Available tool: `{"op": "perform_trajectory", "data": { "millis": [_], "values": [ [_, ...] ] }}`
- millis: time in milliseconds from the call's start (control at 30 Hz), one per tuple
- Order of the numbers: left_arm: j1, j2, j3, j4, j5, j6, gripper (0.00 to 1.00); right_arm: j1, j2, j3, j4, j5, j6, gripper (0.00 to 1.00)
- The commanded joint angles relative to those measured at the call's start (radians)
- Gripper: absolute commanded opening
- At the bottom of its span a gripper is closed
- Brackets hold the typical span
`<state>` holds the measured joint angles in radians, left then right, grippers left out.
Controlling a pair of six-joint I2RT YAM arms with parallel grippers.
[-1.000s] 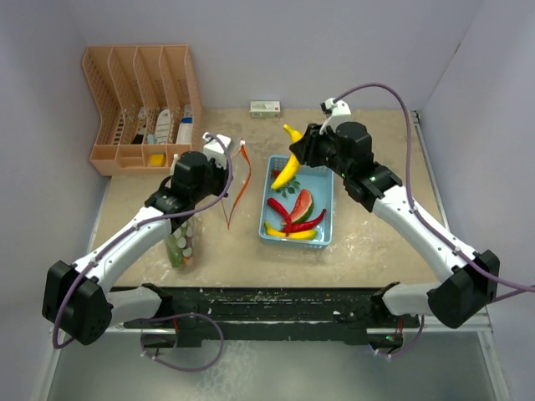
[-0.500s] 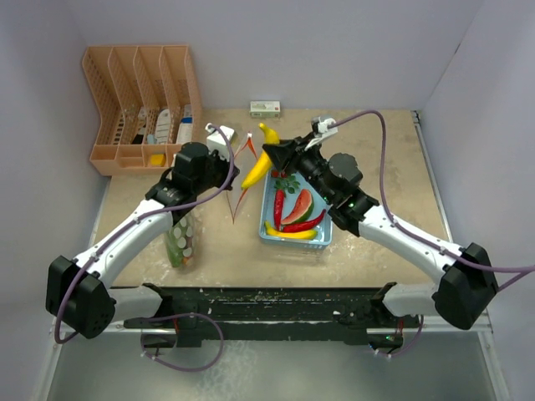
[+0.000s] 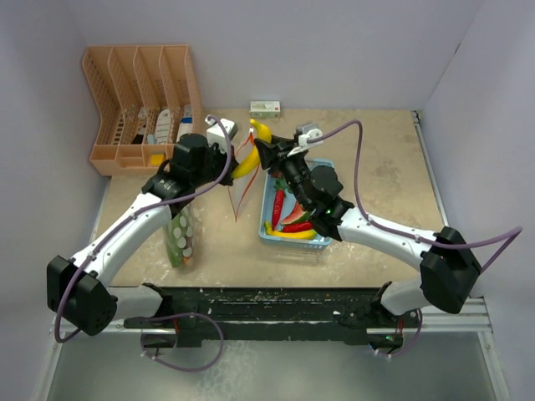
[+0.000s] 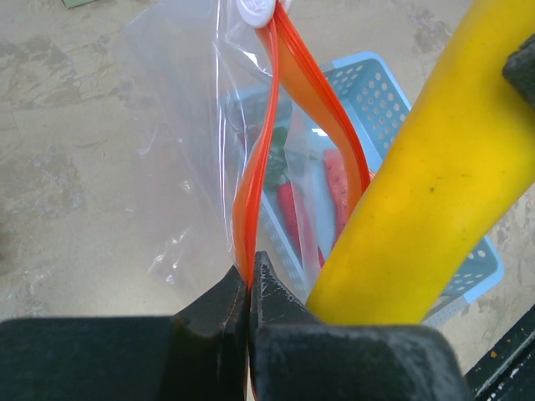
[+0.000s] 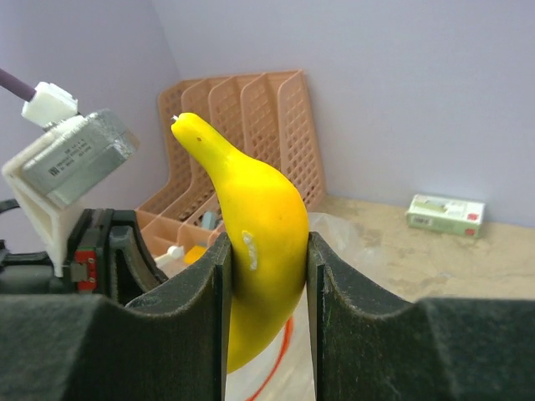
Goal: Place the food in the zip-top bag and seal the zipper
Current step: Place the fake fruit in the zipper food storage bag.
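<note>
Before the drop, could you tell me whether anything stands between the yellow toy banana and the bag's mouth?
Nothing separate does. The yellow toy banana in the right tool hangs beside the clear zip-top bag's orange zipper rim, pinched by the left tool; its narrow mouth's lip may catch it.

Soft even light, faint shadows; small glare on the banana (image 5: pixel 259 209).

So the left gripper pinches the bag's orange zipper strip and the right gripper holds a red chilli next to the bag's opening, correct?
Not quite: the right gripper holds a yellow banana, not a red chilli; the right wrist view shows it. The left gripper does pinch the bag's orange zipper strip, and the banana is next to the opening.
</note>
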<state>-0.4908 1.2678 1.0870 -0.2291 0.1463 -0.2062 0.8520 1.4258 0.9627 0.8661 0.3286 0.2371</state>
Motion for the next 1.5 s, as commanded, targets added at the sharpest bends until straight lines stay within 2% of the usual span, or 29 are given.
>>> {"op": "perform_trajectory", "data": {
  "millis": [0,500,700,833,933,1067,1133,1233,1300,1367,1467],
  "values": [
    [0.005,-0.019,0.114,-0.062,0.039,0.014,0.00,0.024,-0.024,-0.019,0.120,0.145,-0.184,0.10],
    [0.024,-0.050,0.174,-0.086,0.137,-0.023,0.00,0.049,0.033,-0.039,0.266,0.317,-0.475,0.09],
    [0.034,-0.025,0.174,-0.064,0.148,-0.029,0.00,0.151,0.080,-0.028,0.342,0.352,-0.620,0.09],
    [0.062,0.000,0.184,-0.049,0.172,-0.036,0.00,0.237,0.113,-0.059,0.469,0.422,-0.734,0.10],
    [0.093,0.020,0.190,-0.033,0.220,-0.057,0.00,0.269,0.128,-0.078,0.515,0.442,-0.757,0.13],
    [0.104,0.017,0.200,-0.036,0.242,-0.065,0.00,0.271,0.163,-0.061,0.519,0.477,-0.781,0.26],
    [0.105,0.006,0.201,-0.039,0.240,-0.065,0.00,0.271,0.181,-0.043,0.529,0.486,-0.810,0.45],
    [0.106,-0.003,0.197,-0.041,0.240,-0.064,0.00,0.271,0.199,-0.008,0.502,0.511,-0.844,0.78],
    [0.105,-0.003,0.193,-0.038,0.243,-0.068,0.00,0.270,0.202,0.014,0.465,0.525,-0.863,0.92],
    [0.105,-0.002,0.187,-0.032,0.245,-0.070,0.00,0.270,0.181,0.034,0.342,0.503,-0.815,1.00],
    [0.107,0.006,0.180,-0.025,0.246,-0.070,0.00,0.268,0.086,0.104,0.033,0.376,-0.606,1.00]
  ]
}}
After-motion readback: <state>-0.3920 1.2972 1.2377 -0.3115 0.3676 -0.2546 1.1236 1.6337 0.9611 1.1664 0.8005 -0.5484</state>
